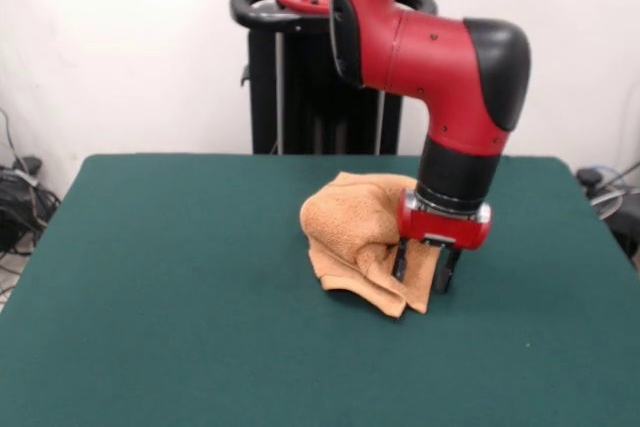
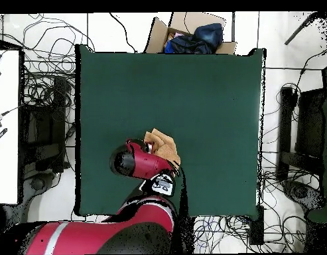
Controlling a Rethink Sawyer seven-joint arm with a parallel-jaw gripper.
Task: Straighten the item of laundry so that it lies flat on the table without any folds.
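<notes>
- towel (image 1: 352, 232) bunched, folded, on green worktop (image 1: 180, 297)
- hand (image 1: 422, 269) down at towel's edge, 2 fingers (image 1: 400, 259) straddling a towel fold

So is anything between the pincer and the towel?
No. In the front view the pincer straddles the towel's lifted edge, with only a gap at the right finger.

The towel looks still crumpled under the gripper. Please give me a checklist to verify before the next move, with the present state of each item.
1. Towel lies flat: not ok, bunched with folds.
2. Gripper at the towel: ok, fingers straddle a hanging fold.
3. Firm grasp: cannot tell.
4. Free table around for spreading: ok, the green top is bare all around.
5. Towel within table edges: ok, well away from every edge.
6. Towel corners found: cannot tell, arm covers part of the cloth from overhead.
</notes>
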